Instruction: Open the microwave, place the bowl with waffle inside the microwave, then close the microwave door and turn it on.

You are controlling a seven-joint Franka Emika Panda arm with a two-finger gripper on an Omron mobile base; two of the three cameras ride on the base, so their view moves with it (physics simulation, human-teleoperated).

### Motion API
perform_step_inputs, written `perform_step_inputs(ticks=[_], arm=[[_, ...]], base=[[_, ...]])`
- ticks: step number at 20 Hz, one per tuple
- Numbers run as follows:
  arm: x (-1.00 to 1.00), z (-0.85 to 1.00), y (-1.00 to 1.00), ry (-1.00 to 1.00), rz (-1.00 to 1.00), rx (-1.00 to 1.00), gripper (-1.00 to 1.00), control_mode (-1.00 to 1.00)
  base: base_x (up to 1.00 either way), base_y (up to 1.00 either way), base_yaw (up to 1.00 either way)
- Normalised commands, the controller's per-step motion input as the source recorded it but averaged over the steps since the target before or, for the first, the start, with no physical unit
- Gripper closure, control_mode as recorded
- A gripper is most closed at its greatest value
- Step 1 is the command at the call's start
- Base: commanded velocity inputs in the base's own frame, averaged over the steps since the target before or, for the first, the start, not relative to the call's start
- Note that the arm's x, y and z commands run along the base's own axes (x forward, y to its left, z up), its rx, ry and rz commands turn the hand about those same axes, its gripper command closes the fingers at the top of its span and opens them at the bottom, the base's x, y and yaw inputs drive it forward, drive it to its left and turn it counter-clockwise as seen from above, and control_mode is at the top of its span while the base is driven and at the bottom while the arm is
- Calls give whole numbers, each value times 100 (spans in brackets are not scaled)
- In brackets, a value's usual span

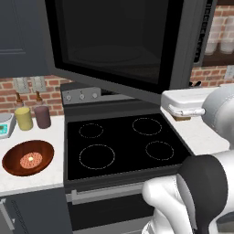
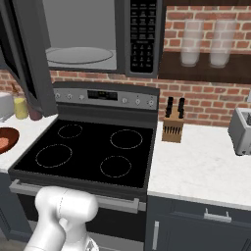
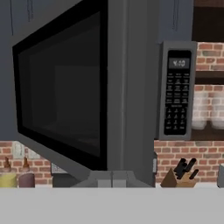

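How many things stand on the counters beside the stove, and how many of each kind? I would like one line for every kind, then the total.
Bowl, holding the waffle: 1
Canisters, yellow and maroon: 2
Knife block: 1
Toaster: 1
Small white device at the left edge: 1
Total: 6, not counting the waffle

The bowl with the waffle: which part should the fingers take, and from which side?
Take the bowl by its thin raised rim, from above, probably the stove-side edge. It is wide and shallow, and the waffle lies at its centre.
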Motion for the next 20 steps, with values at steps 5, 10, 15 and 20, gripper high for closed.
perform_step_inputs(ticks=[5, 10, 15, 20], arm=[[0, 0, -21, 0, 5, 0, 100, -100], [0, 0, -82, 0, 22, 9, 100, -100], [5, 0, -97, 0, 26, 13, 100, -100], [25, 0, -83, 0, 29, 13, 100, -100]], base=[[0, 0, 0], [0, 0, 0], [0, 0, 0], [0, 0, 0]])
